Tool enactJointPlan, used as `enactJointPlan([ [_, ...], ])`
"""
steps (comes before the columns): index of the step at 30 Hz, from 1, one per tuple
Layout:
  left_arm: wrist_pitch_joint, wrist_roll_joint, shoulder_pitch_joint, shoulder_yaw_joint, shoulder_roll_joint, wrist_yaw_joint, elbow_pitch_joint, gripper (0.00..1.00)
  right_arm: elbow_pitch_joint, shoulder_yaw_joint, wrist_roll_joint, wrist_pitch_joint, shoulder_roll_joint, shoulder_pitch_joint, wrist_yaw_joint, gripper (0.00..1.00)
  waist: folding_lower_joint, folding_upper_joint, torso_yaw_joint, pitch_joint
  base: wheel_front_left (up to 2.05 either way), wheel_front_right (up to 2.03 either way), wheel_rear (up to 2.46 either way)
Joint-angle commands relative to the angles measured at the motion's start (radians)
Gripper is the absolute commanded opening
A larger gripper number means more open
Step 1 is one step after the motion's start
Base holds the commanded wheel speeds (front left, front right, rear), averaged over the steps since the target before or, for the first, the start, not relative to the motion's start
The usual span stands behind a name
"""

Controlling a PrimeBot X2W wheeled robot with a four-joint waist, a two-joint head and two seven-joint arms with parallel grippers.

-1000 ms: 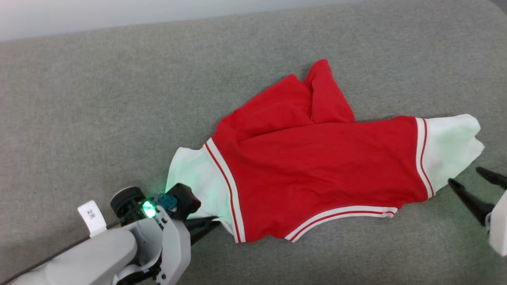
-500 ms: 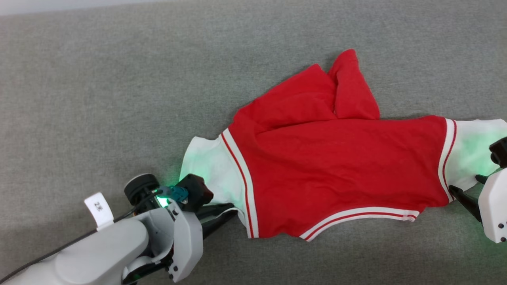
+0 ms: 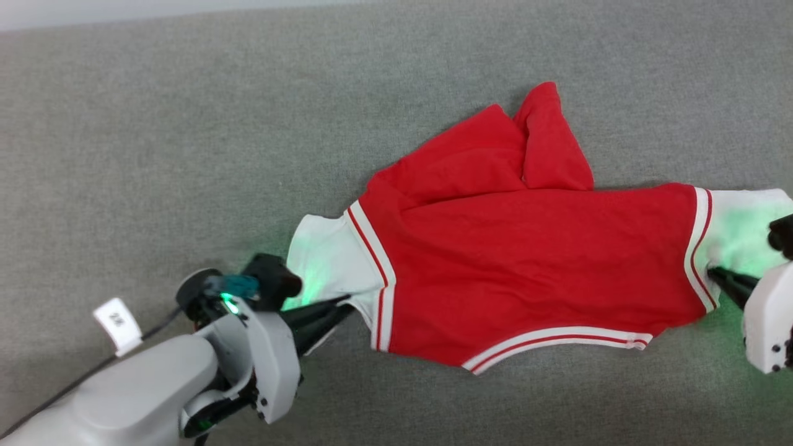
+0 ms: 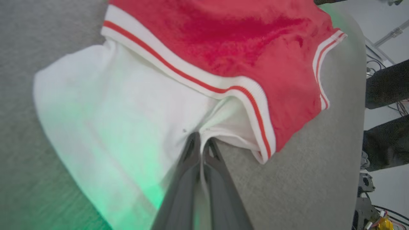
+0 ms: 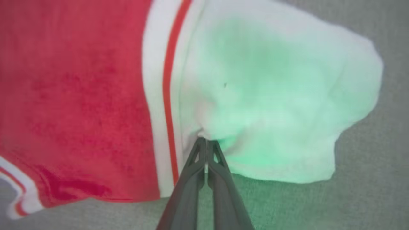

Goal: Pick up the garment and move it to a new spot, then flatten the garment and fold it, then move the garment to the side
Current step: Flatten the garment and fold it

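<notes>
The garment (image 3: 526, 260), a red T-shirt with white sleeves and striped trim, lies spread sideways on the grey fabric surface (image 3: 186, 155). Its far part is bunched into a fold (image 3: 545, 142). My left gripper (image 3: 344, 305) is shut on the edge of the left white sleeve (image 3: 322, 272); the left wrist view shows the garment (image 4: 223, 48) with the left gripper (image 4: 201, 139) pinching the sleeve hem. My right gripper (image 3: 712, 272) is shut on the right white sleeve (image 3: 743, 229); in the right wrist view its tips (image 5: 206, 140) pinch white cloth of the garment (image 5: 80, 95).
The grey surface (image 4: 319, 159) ends at a rounded edge on the right of the left wrist view, with a person's dark trouser legs (image 4: 386, 86) and cables beyond. A pale strip (image 3: 124, 9) runs along the far edge in the head view.
My right gripper moved in from open beside the right sleeve and shut on it. The left gripper kept the left sleeve and pulled it slightly left. The head camera shifted early on.
</notes>
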Motion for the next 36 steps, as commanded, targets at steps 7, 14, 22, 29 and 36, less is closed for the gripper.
enactJointPlan([
  [7, -0.151, -0.129, 0.004, 0.009, 0.031, 0.008, 0.011, 0.0, -0.167, -0.133, 0.16, -0.093, -0.03, 0.061, -0.002, 0.0, 0.0, 0.0, 0.029, -0.048, 0.0, 0.0, 0.0],
  [14, -0.214, -0.268, -0.018, 0.147, 0.069, 0.008, -0.094, 0.0, -0.331, -0.293, 0.304, -0.117, -0.031, 0.11, -0.002, 0.0, 0.0, 0.0, 0.069, -0.08, 0.0, 0.0, 0.0],
  [22, -0.215, -0.31, -0.079, 0.336, 0.046, 0.008, -0.063, 0.0, -0.305, -0.373, 0.282, -0.162, 0.132, -0.089, -0.002, 0.0, 0.0, 0.0, 0.087, -0.074, 0.0, 0.0, 0.0],
  [29, -0.134, -0.441, -0.293, 0.409, -0.054, 0.008, 0.119, 0.0, -0.007, -0.363, 0.163, -0.226, 0.338, -0.458, -0.002, 0.0, 0.0, 0.0, 0.077, 0.015, 0.0, 0.0, 0.0],
  [36, -0.106, -0.452, -0.609, 0.484, -0.141, 0.008, 0.373, 0.0, 0.277, -0.371, 0.057, -0.323, 0.454, -0.871, -0.002, 0.0, 0.0, 0.0, 0.061, 0.123, 0.0, 0.0, 0.0],
])
